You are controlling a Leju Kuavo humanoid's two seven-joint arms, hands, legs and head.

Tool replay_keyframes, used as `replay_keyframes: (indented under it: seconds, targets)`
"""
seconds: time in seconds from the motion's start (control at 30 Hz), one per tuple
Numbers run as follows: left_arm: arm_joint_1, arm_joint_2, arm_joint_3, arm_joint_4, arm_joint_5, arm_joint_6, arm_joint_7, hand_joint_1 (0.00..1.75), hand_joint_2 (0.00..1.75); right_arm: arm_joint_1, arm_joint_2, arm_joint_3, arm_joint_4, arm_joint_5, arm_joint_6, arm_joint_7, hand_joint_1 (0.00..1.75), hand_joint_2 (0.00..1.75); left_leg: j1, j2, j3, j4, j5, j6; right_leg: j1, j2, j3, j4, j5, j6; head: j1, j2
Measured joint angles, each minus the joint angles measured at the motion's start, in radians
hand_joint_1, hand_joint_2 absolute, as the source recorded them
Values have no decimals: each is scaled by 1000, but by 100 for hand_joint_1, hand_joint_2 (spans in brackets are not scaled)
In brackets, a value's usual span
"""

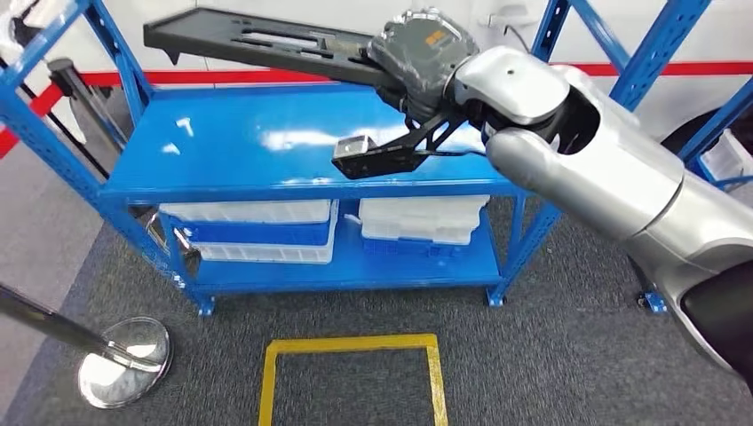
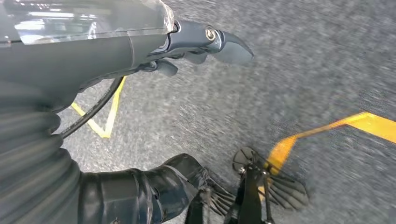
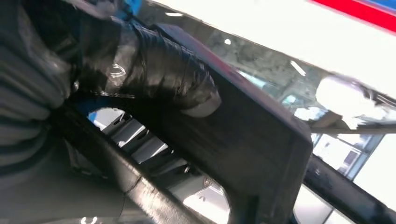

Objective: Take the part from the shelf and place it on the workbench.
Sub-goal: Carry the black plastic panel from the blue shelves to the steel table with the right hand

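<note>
Right hand [image 1: 424, 55] gripped one end of the long black part [image 1: 257, 40], holding it in the air above the blue shelf [image 1: 266, 138]. Left hand [image 2: 205, 44] hung over grey carpet [image 2: 303, 56], fingers loosely curled, holding nothing.

The part [image 1: 257, 43] was a long, flat black plastic piece with slotted cut-outs along its length and a raised rim. It hung in the air above the top board of the blue shelf [image 1: 266, 142], roughly level, stretching out to the left. Its right end was gripped by the right robot hand [image 1: 422, 58]. Up close, the part [image 3: 243, 135] showed a thick dark edge under the thumb.
</note>
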Motion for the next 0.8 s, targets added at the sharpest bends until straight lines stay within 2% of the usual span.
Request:
replay_keyframes:
  seconds: [0.07,0.1,0.13,0.17,0.2,0.23,0.27,0.3,0.33,0.37,0.4,0.43,0.47,0.5,0.53,0.57,0.6,0.63,0.67,0.7,0.73,0.77,0.8]
  targets:
    - [0,0,0,0,-3,4,0,0,175,0,1,1,-1,2,2,3,175,175,4,0,-29,112,-111,-10,-2,-2,-30,0,28,-11,0,0]
    - [1,0,0,0,-4,4,1,0,175,0,1,2,-1,3,3,4,175,175,5,0,-40,181,-149,-15,-2,-2,-48,1,42,-12,0,0]
    - [1,0,0,0,-5,5,1,0,175,0,2,2,-1,4,4,5,175,175,5,0,-44,237,-158,-18,-1,-1,-67,4,55,-12,0,0]
    - [0,0,0,0,-5,6,1,0,175,1,2,3,-1,4,5,5,175,175,5,0,-35,268,-144,-21,-1,-1,-86,7,67,-10,0,0]
    - [-1,1,0,0,-6,7,1,0,175,1,2,4,-1,4,6,5,175,175,5,0,-10,266,-117,-21,-1,-1,-105,11,79,-7,-1,0]
    - [-2,1,0,0,-6,8,1,0,175,0,2,5,-2,4,7,4,175,175,5,0,32,231,-93,-19,-1,-2,-120,15,90,-4,-1,0]
    - [-3,1,0,0,-7,8,1,0,175,0,2,5,-3,5,9,4,175,175,5,-1,92,167,-89,-16,0,-2,-132,18,98,0,-1,0]
    - [-3,1,0,0,-8,9,0,0,175,-1,1,5,-4,5,11,4,175,175,3,-2,155,87,-104,-11,1,-3,-142,22,106,5,0,0]
    - [-3,1,0,-1,-9,10,0,0,175,-3,0,5,-6,5,14,4,175,175,0,-4,200,23,-124,-5,2,-4,-148,24,116,10,0,0]
    - [-4,1,0,-1,-9,11,-1,0,175,-5,-1,5,-7,5,17,4,175,175,-3,-5,228,-22,-140,0,2,-6,-152,22,126,15,0,0]
    - [-4,1,0,-1,-9,11,-2,0,175,-6,-1,6,-6,5,20,3,175,175,-6,-6,231,-44,-142,6,2,-7,-156,20,138,21,0,0]
    - [-4,0,0,-1,-8,12,-3,0,175,-6,-3,7,-5,5,22,3,175,175,-5,-4,221,-46,-132,14,1,-6,-161,18,144,26,0,0]
    - [-4,0,0,-1,-8,13,-4,0,175,-5,-4,9,-4,5,24,2,175,175,-4,-2,213,-49,-120,21,-1,-3,-168,23,133,31,1,0]
    - [-4,0,0,-1,-8,15,-4,0,175,-5,-6,11,-2,5,25,2,175,175,-2,2,202,-51,-107,31,-2,1,-178,46,101,35,1,0]
    - [-4,0,0,-1,-10,17,-3,0,175,-4,-7,12,-1,4,26,2,175,175,-1,5,189,-52,-94,39,-4,4,-191,88,51,38,1,0]
    - [-3,0,0,-1,-11,19,-3,0,175,-4,-8,13,0,4,26,2,175,175,-2,7,173,-50,-82,45,-5,6,-206,148,-3,40,1,0]
    - [-3,0,0,-1,-12,22,-2,0,175,-4,-9,13,0,4,26,2,175,175,-3,8,157,-48,-70,49,-6,6,-220,215,-45,42,1,0]
    - [-2,0,0,-1,-13,23,-2,0,175,-3,-9,13,1,4,26,2,175,175,-4,8,140,-45,-59,49,-6,6,-226,270,-63,43,1,0]
    - [-2,0,0,-1,-13,25,-2,0,175,-2,-10,14,2,4,26,2,175,175,-5,8,122,-42,-48,48,-6,6,-221,301,-57,43,1,0]
    - [-1,0,0,-1,-13,25,-2,0,175,-2,-11,15,3,4,26,2,175,175,-5,8,105,-37,-39,47,-6,6,-198,297,-32,42,1,0]
    - [-2,-1,0,0,-14,26,-2,0,175,-2,-11,16,3,4,26,1,175,175,-6,8,90,-33,-30,45,-5,7,-159,258,-3,38,1,0]
    - [-2,-2,0,0,-14,27,-2,0,175,-3,-11,16,4,4,26,0,175,175,-6,7,77,-29,-22,42,-3,7,-109,194,10,32,1,0]
    - [-2,-5,0,0,-15,27,-2,0,175,-4,-9,17,4,4,26,-1,175,175,-6,8,67,-26,-15,38,1,7,-58,119,7,26,1,0]
